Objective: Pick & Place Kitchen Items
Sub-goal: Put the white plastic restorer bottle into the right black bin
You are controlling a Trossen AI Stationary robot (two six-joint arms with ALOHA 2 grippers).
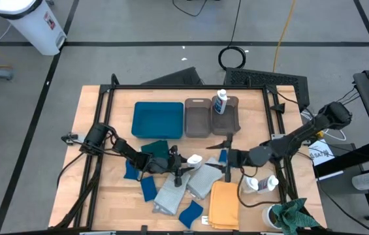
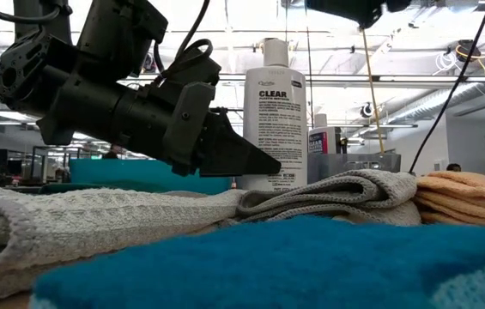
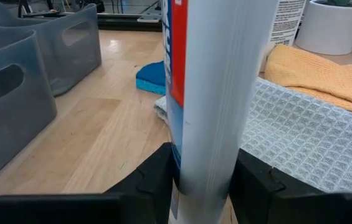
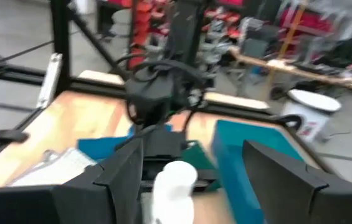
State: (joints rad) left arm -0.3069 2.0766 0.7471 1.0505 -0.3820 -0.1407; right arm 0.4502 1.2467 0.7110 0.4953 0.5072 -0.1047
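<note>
On the table [image 1: 93, 196], my left claw [image 1: 185, 171] is clamped on a standing white bottle [image 3: 210, 93] among the pale grey cloths [image 1: 200, 183]. My right claw [image 1: 225, 158] hangs just beside it, fingers spread wide, holding nothing.

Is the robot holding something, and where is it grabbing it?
Yes. The left gripper jaws clamp a white bottle low on its body. The right gripper is open, empty.
</note>
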